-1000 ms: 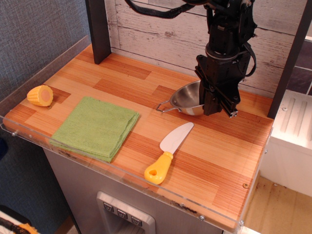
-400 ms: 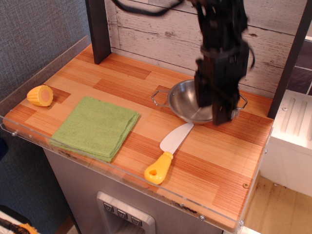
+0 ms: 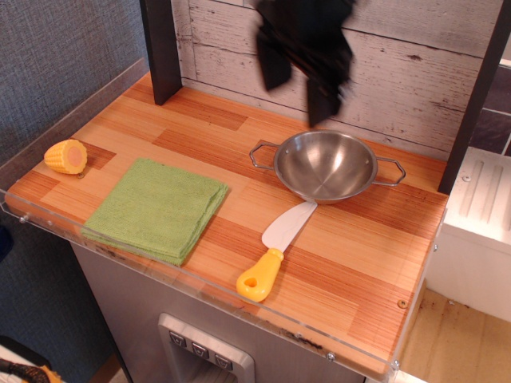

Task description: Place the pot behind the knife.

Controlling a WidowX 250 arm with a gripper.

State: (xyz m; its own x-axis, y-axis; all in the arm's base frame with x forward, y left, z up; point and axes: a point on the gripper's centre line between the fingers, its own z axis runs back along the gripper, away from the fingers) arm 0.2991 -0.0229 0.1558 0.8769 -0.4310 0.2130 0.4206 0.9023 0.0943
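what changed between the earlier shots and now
The gripper let go of the pot and rose up and to the left, now blurred above it. The pot, earlier tilted in the grip, now sits flat on the table just behind the knife, both loop handles showing. The knife, green cloth and corn piece stayed put.

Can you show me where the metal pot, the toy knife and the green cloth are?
pot point(image 3: 325, 163): main camera view, on the inner bowl.
knife point(image 3: 275, 251): main camera view, where blade meets yellow handle.
green cloth point(image 3: 156, 207): main camera view, middle of folded cloth.
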